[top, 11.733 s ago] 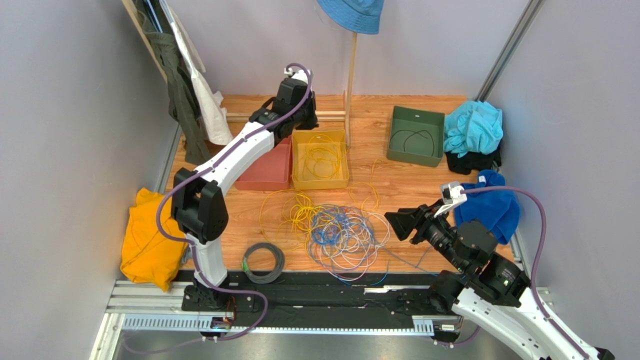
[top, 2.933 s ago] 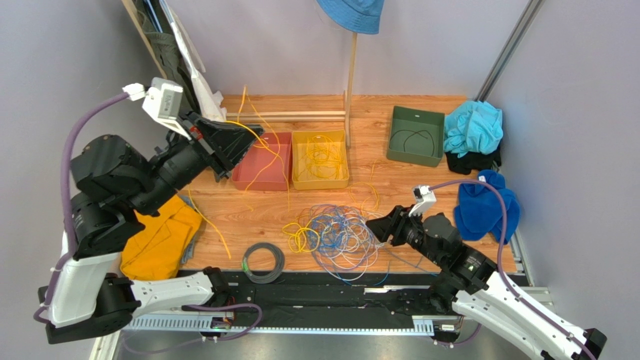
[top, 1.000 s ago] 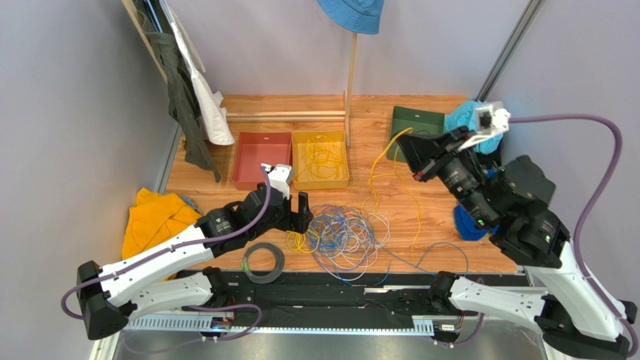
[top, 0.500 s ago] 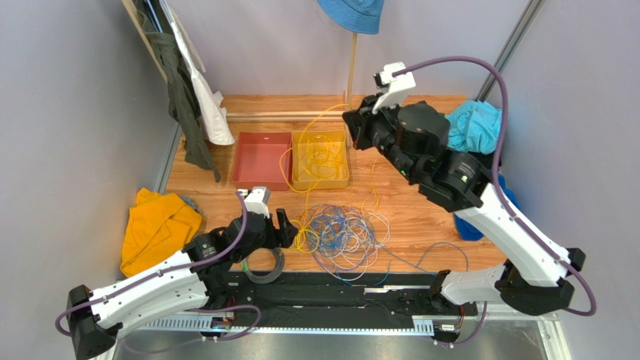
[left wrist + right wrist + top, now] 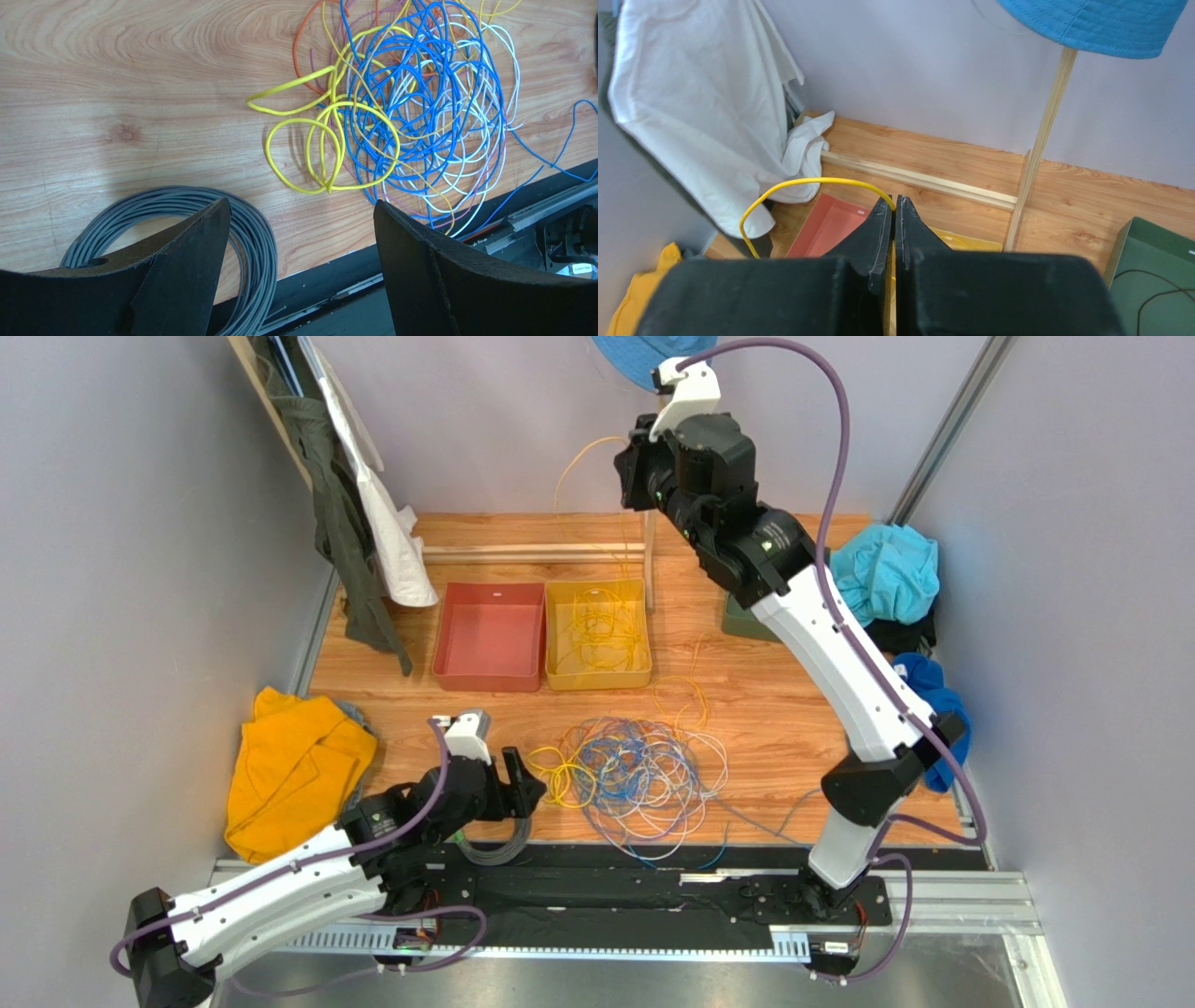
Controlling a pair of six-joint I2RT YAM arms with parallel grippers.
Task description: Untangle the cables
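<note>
Wooden tabletop point(image 5: 786, 742), grey walls: cable sorting, one yellow strand held high.
Cables point(image 5: 638, 773): yellow, blue and pale, heaped loose near the front edge. Right gripper point(image 5: 894, 203): high at the back, pinched shut on a yellow cable point(image 5: 801, 183) hanging toward the yellow bin point(image 5: 599, 633). Left gripper point(image 5: 302, 204): low beside the heap, jaws wide, empty. Risks: the springy strand may slip the thin pinch or land outside the bin; the left gripper may catch several loops, tightening the knot.

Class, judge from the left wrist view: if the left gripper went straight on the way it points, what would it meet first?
Most likely the yellow cable loops straight ahead, though depth is unclear.
</note>
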